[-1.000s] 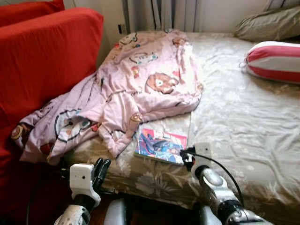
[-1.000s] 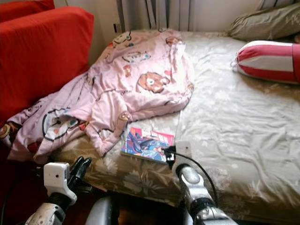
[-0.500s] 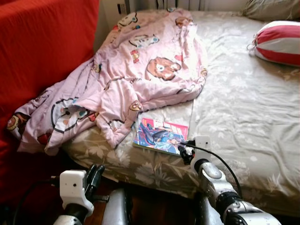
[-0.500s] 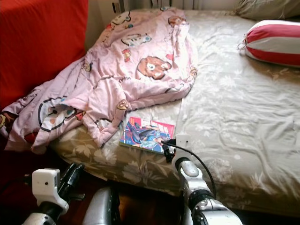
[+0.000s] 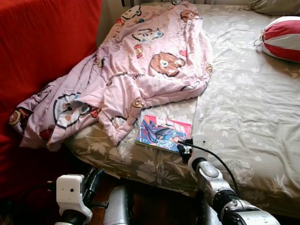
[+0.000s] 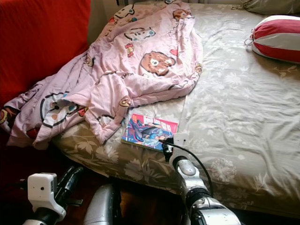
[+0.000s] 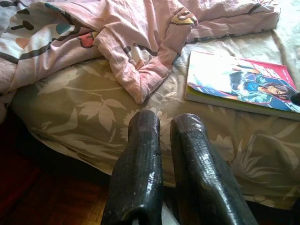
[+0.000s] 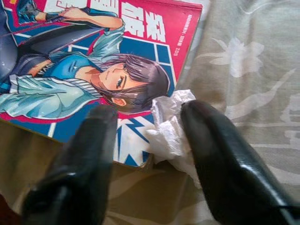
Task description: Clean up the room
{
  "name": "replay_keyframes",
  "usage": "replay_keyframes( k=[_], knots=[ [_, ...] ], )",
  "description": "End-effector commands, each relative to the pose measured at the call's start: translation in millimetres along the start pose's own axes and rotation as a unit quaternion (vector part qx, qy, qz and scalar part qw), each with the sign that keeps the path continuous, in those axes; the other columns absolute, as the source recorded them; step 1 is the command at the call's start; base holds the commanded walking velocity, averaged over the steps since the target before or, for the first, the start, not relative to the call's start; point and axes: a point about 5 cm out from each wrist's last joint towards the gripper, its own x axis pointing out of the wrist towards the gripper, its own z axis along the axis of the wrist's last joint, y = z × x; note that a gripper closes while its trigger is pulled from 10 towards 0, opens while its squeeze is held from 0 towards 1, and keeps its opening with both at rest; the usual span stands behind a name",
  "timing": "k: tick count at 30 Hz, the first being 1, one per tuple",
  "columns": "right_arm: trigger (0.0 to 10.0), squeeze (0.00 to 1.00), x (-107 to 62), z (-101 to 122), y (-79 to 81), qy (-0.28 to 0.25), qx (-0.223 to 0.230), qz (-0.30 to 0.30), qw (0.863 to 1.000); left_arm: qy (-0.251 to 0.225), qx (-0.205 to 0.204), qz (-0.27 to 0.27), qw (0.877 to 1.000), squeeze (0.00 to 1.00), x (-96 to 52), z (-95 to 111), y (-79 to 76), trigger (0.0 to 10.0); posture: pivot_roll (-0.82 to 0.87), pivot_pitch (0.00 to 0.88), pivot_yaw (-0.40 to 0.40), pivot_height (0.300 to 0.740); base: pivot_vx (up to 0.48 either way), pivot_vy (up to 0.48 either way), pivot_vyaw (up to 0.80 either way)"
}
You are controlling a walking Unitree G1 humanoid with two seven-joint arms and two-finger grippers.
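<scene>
A red sofa stands at the far left, hard against the bed. A pink quilt lies crumpled across the bed's near left part, one end spilling over the edge toward the sofa, which reads as thrown aside rather than laid out. The left gripper is held up in front of the bed's edge, higher than the mattress top; its jaws are together and hold nothing, so this arm looks idle for now.

Just right of the quilt's lowest fold, a comic lies flat and cover up near the front edge of the bed. At its near right corner sits a wad of crumpled white paper, touching the cover and the sheet. The right gripper is reached out over that corner with its jaws apart, one on each side of the wad, not yet closed on it. That placement suggests the wad is the litter being picked up in this step of the tidying.

Far right, a red and white pillow rests near the head of the bed, with a beige pillow behind it. No bin or other container can be seen
</scene>
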Motion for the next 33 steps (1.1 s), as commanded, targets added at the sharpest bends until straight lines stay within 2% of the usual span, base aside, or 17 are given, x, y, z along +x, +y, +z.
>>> replay_keyframes(
  k=[1, 5, 11, 25, 33],
  knots=[
    [0.0, 0.0, -1.3, -7.6, -0.7, 0.017, -0.002, -0.006, 1.0, 0.007, 0.003, 0.005, 1.0, 0.0, -2.8, 1.1, 2.2, 10.0, 0.27, 0.187, 0.056, 0.578, 0.0, 0.0, 0.0],
    [0.0, 0.0, -3.3, -12.5, -10.2, 0.028, -0.005, -0.03, 0.999, 0.009, 0.001, 0.004, 1.0, 0.0, -3.7, 0.8, 0.7, 10.0, 0.27, 0.189, 0.056, 0.578, 0.0, 0.0, 0.0],
    [0.0, 0.0, -4.7, -15.9, -15.3, 0.037, -0.006, -0.041, 0.998, 0.013, 0.0, 0.005, 1.0, 0.0, -4.7, 0.6, 1.1, 10.0, 0.27, 0.197, 0.059, 0.578, 0.0, 0.0, 0.0],
    [0.0, 0.0, -4.2, -19.9, -2.4, 0.046, 0.0, -0.012, 0.999, 0.014, 0.005, 0.004, 1.0, 0.0, -4.2, 2.8, 2.8, 10.0, 0.28, 0.202, 0.064, 0.578, 0.0, 0.0, 0.0],
    [0.0, 0.0, -3.8, -18.2, -1.5, 0.04, 0.003, -0.009, 0.999, 0.016, 0.006, 0.004, 1.0, 0.0, -2.8, 1.8, 3.7, 10.0, 0.28, 0.196, 0.064, 0.578, 0.0, 0.0, 0.0]
  ],
)
